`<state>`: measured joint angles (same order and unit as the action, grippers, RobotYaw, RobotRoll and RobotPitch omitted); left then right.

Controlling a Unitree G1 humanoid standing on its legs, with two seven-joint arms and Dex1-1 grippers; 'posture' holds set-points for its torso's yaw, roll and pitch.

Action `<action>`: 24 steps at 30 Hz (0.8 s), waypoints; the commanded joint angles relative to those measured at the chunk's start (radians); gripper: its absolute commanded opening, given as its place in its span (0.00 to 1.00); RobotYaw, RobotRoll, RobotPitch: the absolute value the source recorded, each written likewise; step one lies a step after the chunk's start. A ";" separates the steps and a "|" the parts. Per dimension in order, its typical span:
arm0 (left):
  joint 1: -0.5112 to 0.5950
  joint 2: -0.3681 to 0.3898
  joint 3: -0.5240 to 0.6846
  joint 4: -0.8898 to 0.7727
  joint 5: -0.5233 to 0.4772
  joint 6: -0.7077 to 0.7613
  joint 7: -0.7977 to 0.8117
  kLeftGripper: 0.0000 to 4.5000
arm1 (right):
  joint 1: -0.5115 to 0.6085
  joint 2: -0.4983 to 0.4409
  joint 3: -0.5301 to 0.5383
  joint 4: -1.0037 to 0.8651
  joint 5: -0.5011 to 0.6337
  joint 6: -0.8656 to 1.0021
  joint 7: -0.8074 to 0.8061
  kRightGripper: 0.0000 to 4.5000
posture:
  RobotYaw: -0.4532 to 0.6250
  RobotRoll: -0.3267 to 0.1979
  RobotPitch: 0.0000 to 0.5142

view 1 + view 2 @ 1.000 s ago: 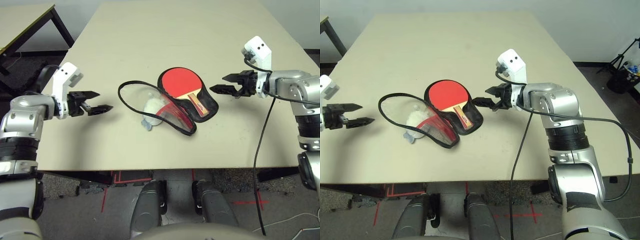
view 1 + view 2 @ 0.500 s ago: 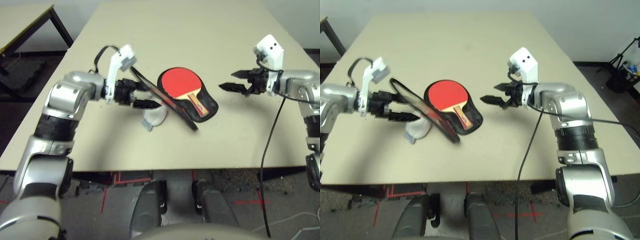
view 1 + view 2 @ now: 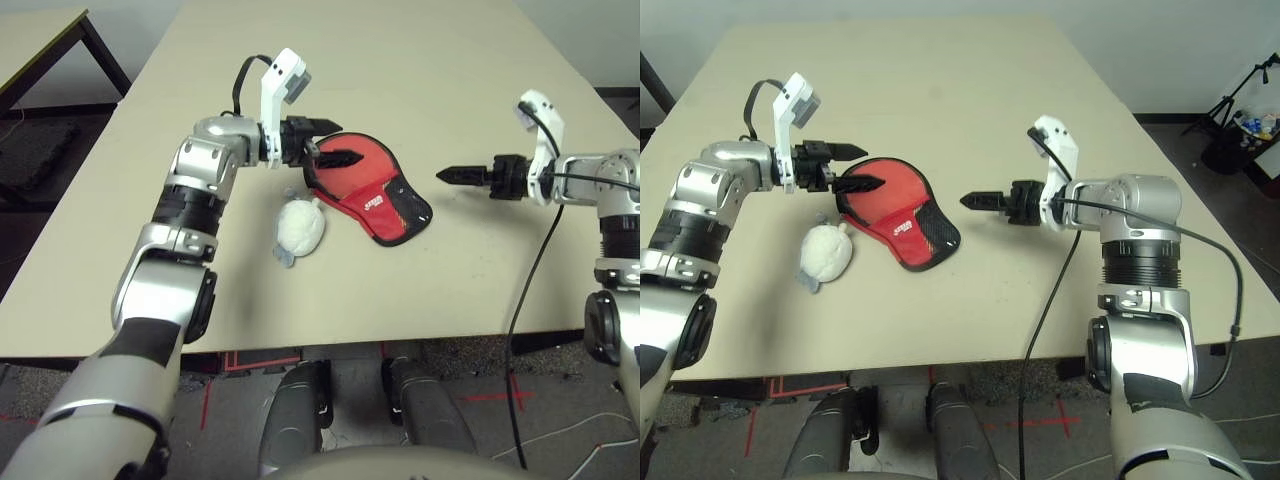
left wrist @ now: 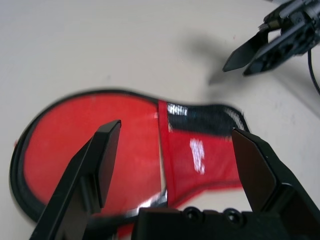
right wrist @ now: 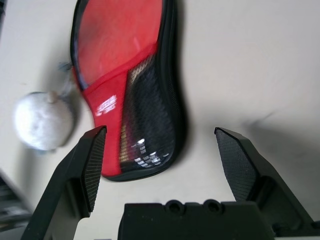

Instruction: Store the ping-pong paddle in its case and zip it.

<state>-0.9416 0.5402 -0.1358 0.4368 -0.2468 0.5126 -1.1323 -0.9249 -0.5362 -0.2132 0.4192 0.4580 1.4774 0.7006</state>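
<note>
At the centre of the left eye view, the red-and-black case (image 3: 374, 203) lies on the table (image 3: 450, 290), its cover folded down over the ping-pong paddle (image 3: 352, 165), whose red face shows through the clear upper part. The 2 fingers of the left gripper (image 3: 334, 143) stand wide apart over the case's upper left edge, clamped on nothing. Right of centre, the right gripper (image 3: 465, 176) hovers near the case, its 2 fingers also spread apart and empty. Below and left of the case, near its edge, 1 pale plush ball (image 3: 300, 228) rests on the tabletop.
</note>
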 commanded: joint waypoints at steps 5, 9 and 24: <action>0.188 0.067 0.032 -0.220 -0.031 0.082 0.016 1.00 | -0.017 0.044 -0.017 0.104 0.005 0.061 -0.070 0.99 | 0.40 0.62 0.29; 0.248 0.078 0.059 -0.306 -0.056 0.137 0.049 1.00 | -0.006 0.056 0.045 0.135 0.001 0.046 -0.063 0.99 | 0.43 0.62 0.29; 0.266 0.077 0.080 -0.395 -0.113 0.205 0.125 1.00 | -0.041 0.199 0.066 0.296 -0.011 -0.064 -0.092 0.99 | 0.45 0.62 0.28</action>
<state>-0.6808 0.6137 -0.0590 0.0540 -0.3561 0.7097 -1.0126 -0.9769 -0.3793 -0.1583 0.6675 0.4520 1.4135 0.6262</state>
